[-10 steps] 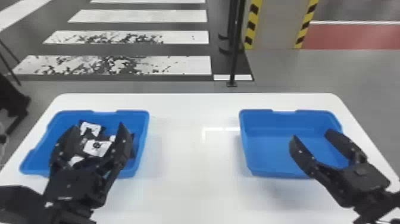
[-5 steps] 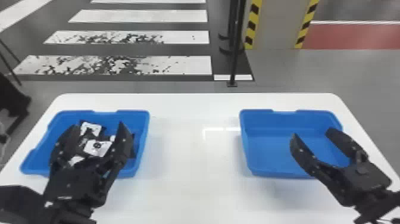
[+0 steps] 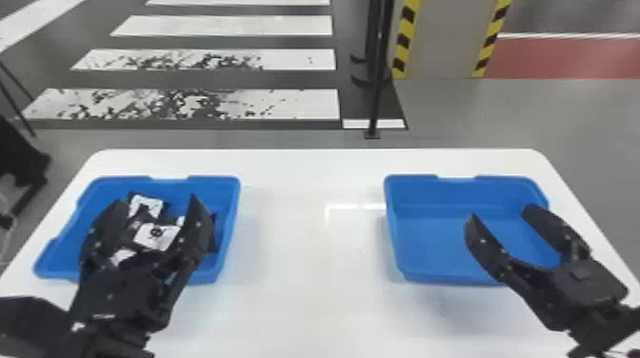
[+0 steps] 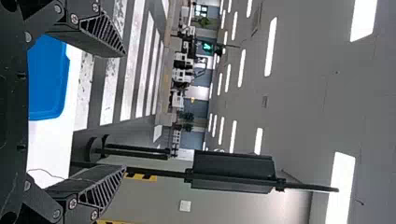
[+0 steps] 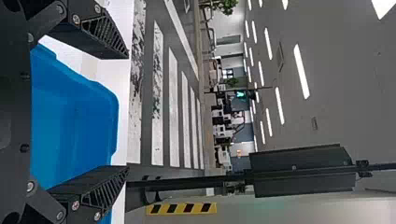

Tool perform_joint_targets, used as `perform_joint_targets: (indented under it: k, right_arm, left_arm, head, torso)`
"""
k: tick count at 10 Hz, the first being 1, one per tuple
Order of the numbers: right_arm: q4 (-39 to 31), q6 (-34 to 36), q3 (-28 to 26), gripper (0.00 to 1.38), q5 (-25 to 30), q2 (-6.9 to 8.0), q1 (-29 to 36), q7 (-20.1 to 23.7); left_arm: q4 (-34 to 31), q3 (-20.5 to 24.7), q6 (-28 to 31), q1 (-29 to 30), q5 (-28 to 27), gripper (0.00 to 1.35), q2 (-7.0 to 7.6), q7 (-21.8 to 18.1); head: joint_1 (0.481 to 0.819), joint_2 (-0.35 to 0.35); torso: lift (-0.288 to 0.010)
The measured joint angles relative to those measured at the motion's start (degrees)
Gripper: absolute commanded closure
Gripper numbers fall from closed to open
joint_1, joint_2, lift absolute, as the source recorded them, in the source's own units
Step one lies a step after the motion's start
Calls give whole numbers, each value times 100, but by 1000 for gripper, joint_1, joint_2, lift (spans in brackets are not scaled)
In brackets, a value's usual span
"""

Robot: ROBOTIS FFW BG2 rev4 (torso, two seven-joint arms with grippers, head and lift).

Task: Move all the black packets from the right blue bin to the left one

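Black packets below spread left fingers

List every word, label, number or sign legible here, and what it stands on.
No words or numbers are legible.
White label on a black packet: dark mark, too small to read.
Green lit sign in the background: too small to read.

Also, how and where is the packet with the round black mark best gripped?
Probably by two opposite edges, from above: the packet seems to lie nearly flat, white face up, and the left bin has walls all around it.
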Motion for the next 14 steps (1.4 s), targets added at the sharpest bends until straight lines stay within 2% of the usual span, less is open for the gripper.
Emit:
perform_joint_targets:
  k: [14]
  right_arm:
    - [42, -72, 0, 202, -11, -9, -44, 35]
  left_arm:
    - [0, -103, 8, -103, 23, 211, 44, 0]
  head:
    - [695, 1]
  torso:
    - [-168]
